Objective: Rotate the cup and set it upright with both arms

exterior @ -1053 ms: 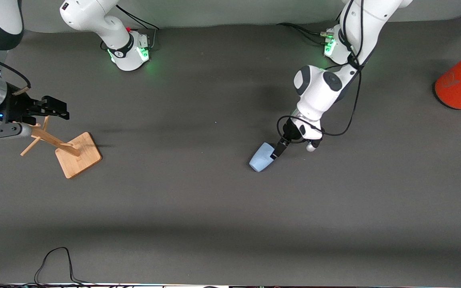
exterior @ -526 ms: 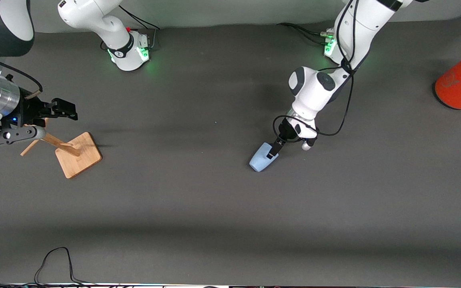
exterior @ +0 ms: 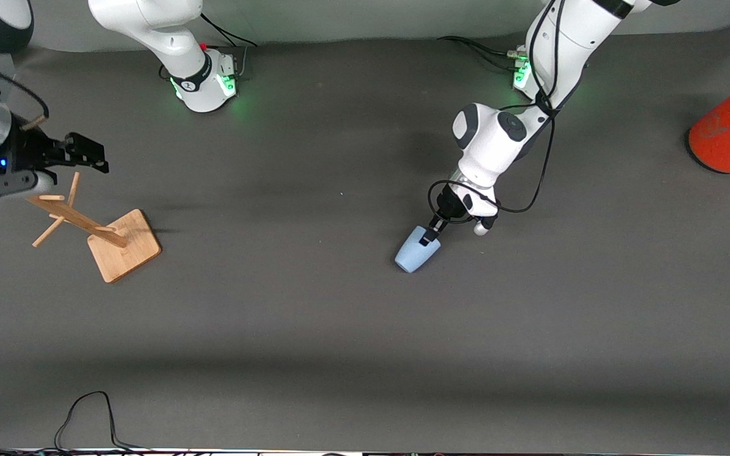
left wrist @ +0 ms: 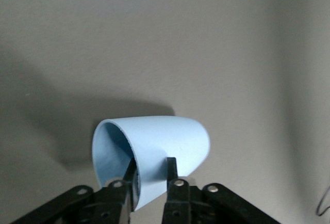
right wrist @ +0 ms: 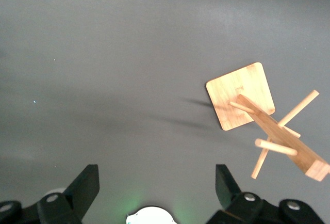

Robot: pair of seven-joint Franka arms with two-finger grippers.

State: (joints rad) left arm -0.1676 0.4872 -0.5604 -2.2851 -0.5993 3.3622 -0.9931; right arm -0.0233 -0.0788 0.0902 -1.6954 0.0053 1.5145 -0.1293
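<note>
The pale-blue cup (exterior: 412, 255) lies on its side on the grey table, its mouth toward the left arm's base. My left gripper (exterior: 431, 237) is closing on the cup's wall at the rim. In the left wrist view the cup (left wrist: 165, 141) has one finger inside the mouth and the other on the outside, with the left gripper (left wrist: 150, 165) not yet pinching the wall between them. My right gripper (exterior: 95, 159) hangs open over the top of the wooden rack at the right arm's end of the table. Nothing sits between the right gripper's (right wrist: 157, 180) fingers.
A wooden peg rack (exterior: 121, 246) on a square base stands under the right gripper; the rack (right wrist: 241, 96) also shows in the right wrist view. A large orange-red container (exterior: 729, 136) stands at the left arm's end of the table. A black cable (exterior: 86, 405) loops at the table's front edge.
My left gripper has partly closed from open around the cup's rim wall. The right gripper has shifted a little above the rack, still open. The cup has not moved.
</note>
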